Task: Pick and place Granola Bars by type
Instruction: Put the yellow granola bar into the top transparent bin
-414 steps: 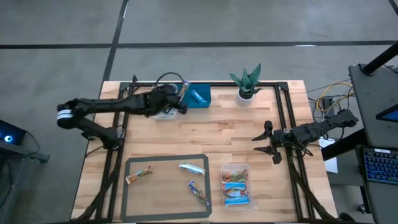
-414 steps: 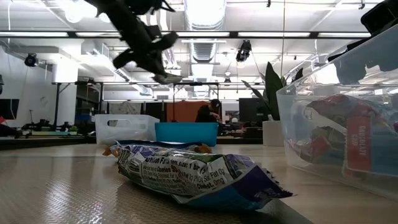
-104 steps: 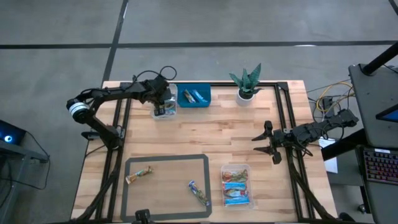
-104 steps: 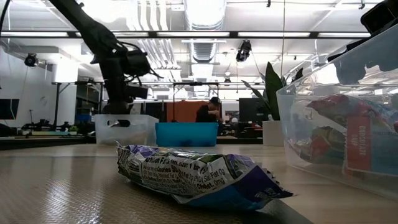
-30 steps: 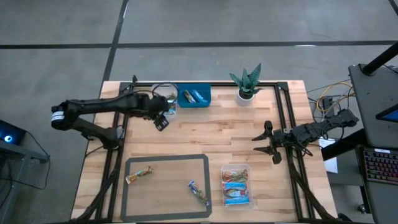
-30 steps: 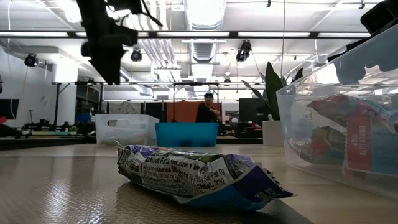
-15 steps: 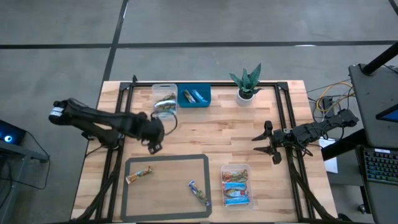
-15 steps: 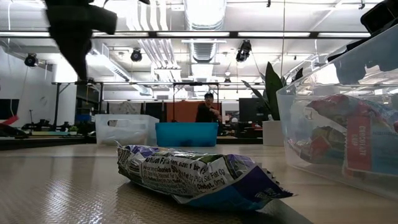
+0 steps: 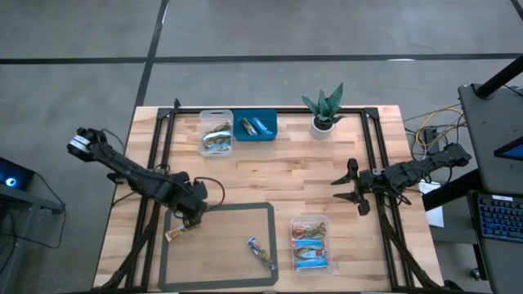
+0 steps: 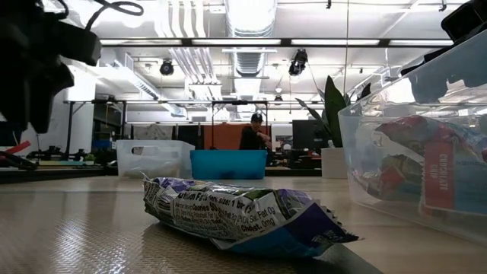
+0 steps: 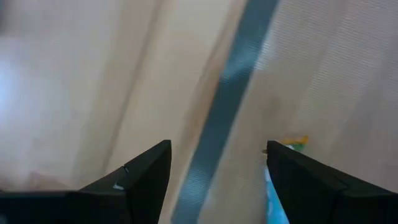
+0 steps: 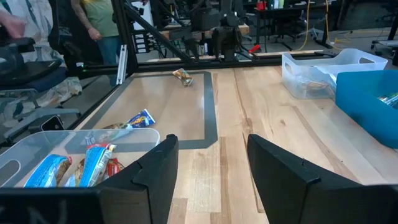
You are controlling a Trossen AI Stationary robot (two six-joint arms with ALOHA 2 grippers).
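Note:
Two granola bars lie on the grey-bordered mat (image 9: 270,214): a brown-and-green one (image 9: 181,231) near its left edge and a blue-ended one (image 9: 261,253) near its right edge. My left gripper (image 9: 194,216) hangs open over the mat's far left corner, pointing down, just beyond the brown bar. In the left wrist view the open fingers (image 11: 217,148) straddle the mat's border, with that bar's end (image 11: 285,145) beside one finger. My right gripper (image 9: 341,189) waits open at the table's right side.
A clear tub (image 9: 311,243) with several bars stands right of the mat. At the far edge stand another clear tub (image 9: 216,132) holding bars, a teal bin (image 9: 255,126) with bars and a potted plant (image 9: 324,110). Bare wood lies between them.
My left gripper has swung from beside the far clear tub toward the table's near edge and down, to the mat's far left corner above the brown bar, rolling as it went. Its fingers have opened and hold nothing. The two bars still on the mat have not moved.

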